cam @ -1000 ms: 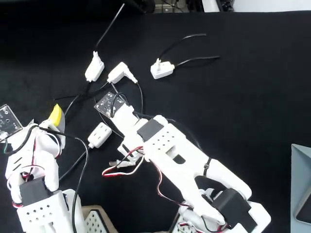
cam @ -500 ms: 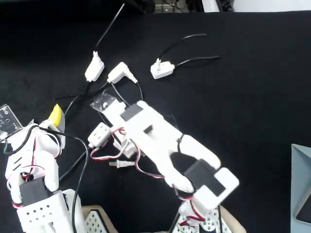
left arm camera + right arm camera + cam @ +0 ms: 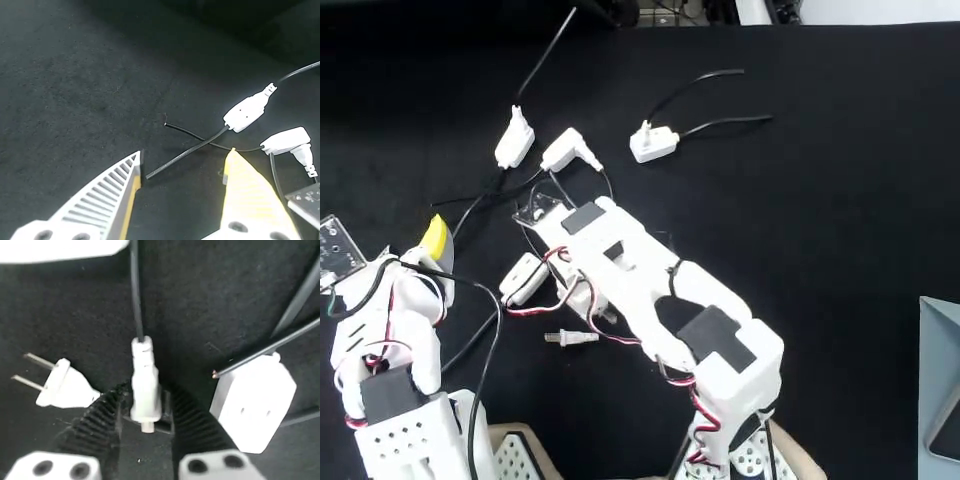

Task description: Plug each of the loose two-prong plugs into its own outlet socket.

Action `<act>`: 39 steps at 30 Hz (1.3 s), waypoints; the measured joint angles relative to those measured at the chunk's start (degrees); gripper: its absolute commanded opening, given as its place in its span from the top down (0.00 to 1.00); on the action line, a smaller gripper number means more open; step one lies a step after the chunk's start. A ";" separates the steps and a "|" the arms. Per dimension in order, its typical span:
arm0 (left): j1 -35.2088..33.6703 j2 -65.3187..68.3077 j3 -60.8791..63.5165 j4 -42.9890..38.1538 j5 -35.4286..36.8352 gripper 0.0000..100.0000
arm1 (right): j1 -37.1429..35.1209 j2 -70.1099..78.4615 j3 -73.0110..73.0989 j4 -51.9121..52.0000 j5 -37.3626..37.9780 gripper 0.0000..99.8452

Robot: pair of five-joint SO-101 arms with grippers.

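On the black table (image 3: 840, 220), our right gripper (image 3: 145, 396) pinches narrowly around a white plug (image 3: 145, 375), just beside the outlet socket (image 3: 255, 402); we should square its prongs to the slots before pushing; our left gripper (image 3: 185, 200) gapes wide, empty; the right wrist view reveals the grip, which the arm covers from above.

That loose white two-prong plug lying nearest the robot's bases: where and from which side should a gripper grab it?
By its white body, behind the prongs, coming down from above and closing across the body's two long sides. The white two-prong plug lies flat on the black cloth with its metal prongs sticking out sideways, so this should leave them free.
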 measured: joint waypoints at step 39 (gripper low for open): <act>18.20 0.00 0.00 -0.53 0.00 0.73 | -8.09 -53.89 25.05 -18.11 -3.08 0.99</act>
